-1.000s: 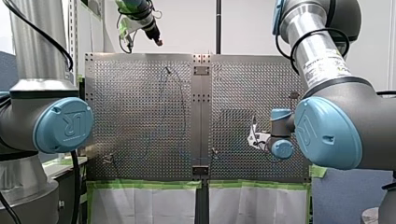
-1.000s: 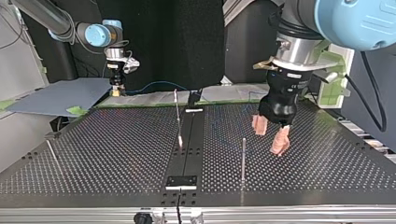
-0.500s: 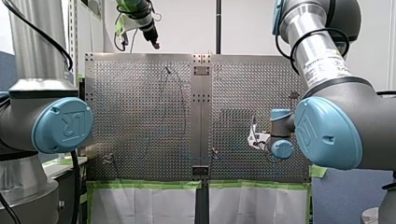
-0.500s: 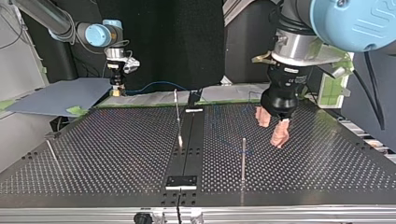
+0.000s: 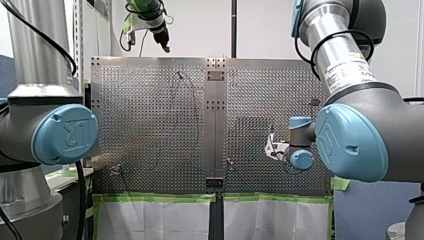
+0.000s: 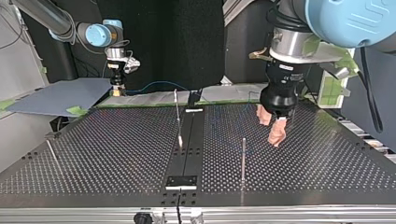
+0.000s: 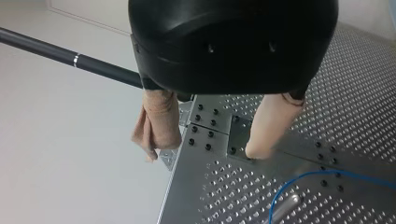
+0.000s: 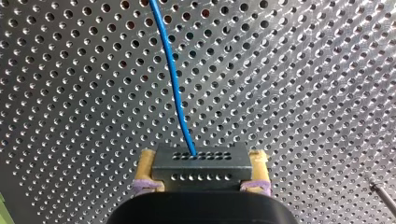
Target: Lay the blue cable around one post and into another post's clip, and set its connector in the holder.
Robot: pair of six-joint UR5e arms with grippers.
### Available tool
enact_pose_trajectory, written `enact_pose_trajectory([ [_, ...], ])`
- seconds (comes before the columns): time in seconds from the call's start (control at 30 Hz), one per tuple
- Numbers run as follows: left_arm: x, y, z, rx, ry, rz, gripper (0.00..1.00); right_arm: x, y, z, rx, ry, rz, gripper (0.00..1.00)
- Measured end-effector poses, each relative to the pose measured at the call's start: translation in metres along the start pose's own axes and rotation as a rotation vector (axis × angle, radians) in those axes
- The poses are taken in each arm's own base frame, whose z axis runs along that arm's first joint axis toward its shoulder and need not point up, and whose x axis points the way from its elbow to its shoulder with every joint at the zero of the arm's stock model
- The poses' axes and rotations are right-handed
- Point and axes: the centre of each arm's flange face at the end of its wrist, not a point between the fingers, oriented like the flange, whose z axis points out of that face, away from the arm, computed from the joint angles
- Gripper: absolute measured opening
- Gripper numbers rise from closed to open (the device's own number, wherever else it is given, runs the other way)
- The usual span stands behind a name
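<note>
Through the right wrist view the blue cable [image 8: 173, 79] runs away over the perforated plate from a black connector [image 8: 201, 161]. My right gripper [image 8: 201, 176] is shut on that connector, a yellow pad on each side. In the top view my right gripper [image 6: 116, 88] hangs beyond the far left edge, and the cable [image 6: 159, 85] arcs from it toward the table. My left gripper [image 6: 272, 127] hovers open over the plate right of the middle, its beige pads empty. In the left wrist view my left gripper [image 7: 204, 150] stands over the table's edge, with the cable [image 7: 303, 179] looping beside a post [image 7: 282, 210].
A tall post [image 6: 243, 158] stands just in front of my left gripper, and a slimmer post [image 6: 177, 116] by the centre strip. A thin rod [image 6: 51, 151] leans at the left. A holder block [image 6: 182, 181] sits on the centre strip near the front edge. Grey sheet [image 6: 56, 98] at the back left.
My left gripper has come down a little and turned at the wrist, drifting slightly left in the front view. My right gripper has stayed put with the connector.
</note>
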Motion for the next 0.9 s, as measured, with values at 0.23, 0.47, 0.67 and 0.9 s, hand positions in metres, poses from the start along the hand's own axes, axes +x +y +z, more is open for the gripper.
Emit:
enact_pose_trajectory([
  [0.23, -0.0003, 0.0021, -0.0014, -0.038, -0.008, 0.066, 1.0, -0.0002, 0.0, -0.0002, 0.0, -0.001, -0.001, 0.0],
  [0.47, -0.0016, 0.0071, -0.0018, -0.091, -0.017, 0.127, 1.0, -0.0002, -0.0001, -0.0002, 0.0, -0.001, -0.002, 0.0],
  [0.67, -0.0024, 0.0094, -0.002, -0.116, -0.019, 0.193, 1.0, -0.0001, -0.0001, -0.0002, 0.0, -0.001, -0.002, 0.0],
  [0.9, -0.0025, 0.0094, -0.0021, -0.116, -0.017, 0.228, 1.0, 0.0, -0.0001, -0.0002, 0.0, -0.001, -0.002, 0.0],
])
